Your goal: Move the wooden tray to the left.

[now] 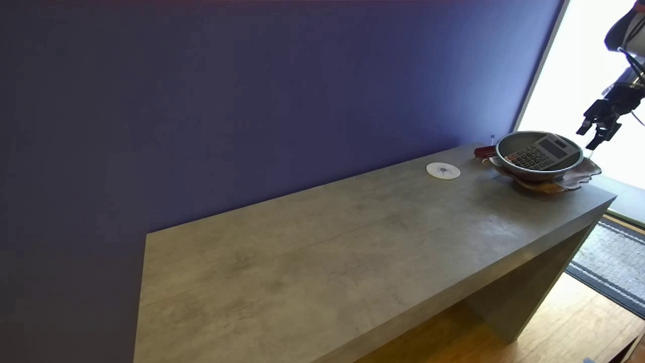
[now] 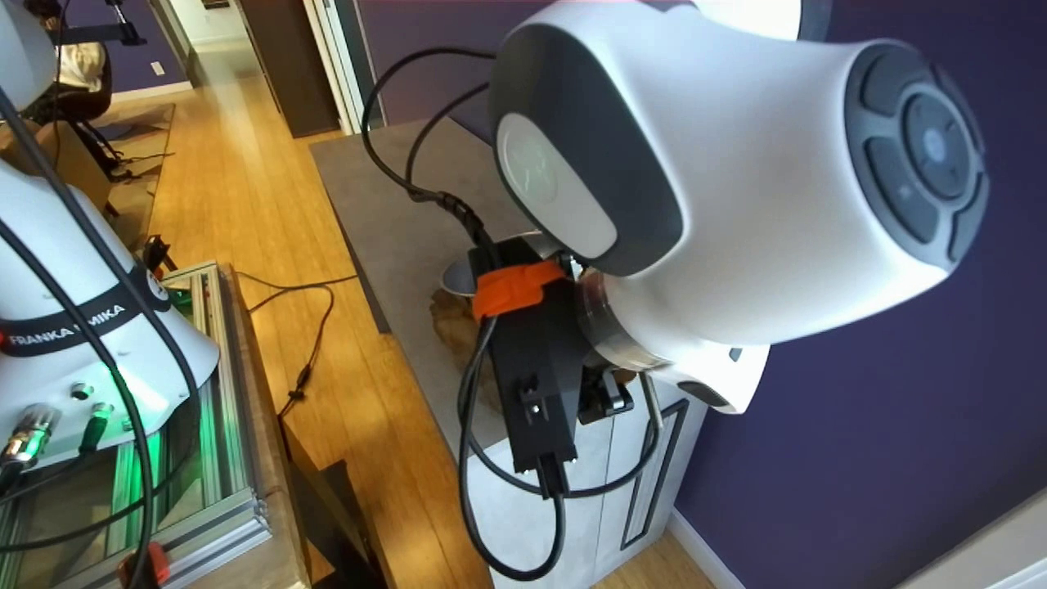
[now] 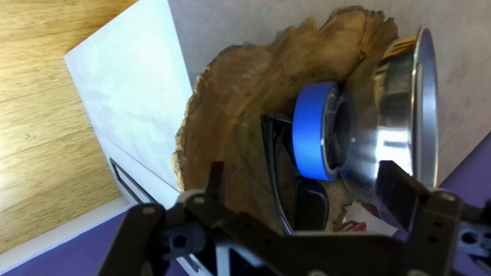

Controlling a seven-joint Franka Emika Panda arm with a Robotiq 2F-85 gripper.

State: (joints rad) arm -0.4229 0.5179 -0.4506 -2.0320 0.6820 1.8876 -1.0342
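Wrist view: hand (image 3: 302,170) spread wide, nothing gripped; wooden tray (image 3: 226,115) ahead, bearing metal bowl (image 3: 393,103), blue tape roll (image 3: 308,130), dark glasses (image 3: 312,203). One-sided grip would likely tilt tray, spilling load; outward nudge could send it off end edge of bench (image 3: 230,23), which its rim appears to reach.

Exterior view: tray near end edge and front corner; calculator (image 1: 549,151) in bowl. Room runs along bench toward opposite end; white disc (image 1: 443,171) nearer back edge, perhaps in path.

Exterior view: arm (image 2: 736,180) hides much of tray; floor (image 2: 384,425) below front edge.
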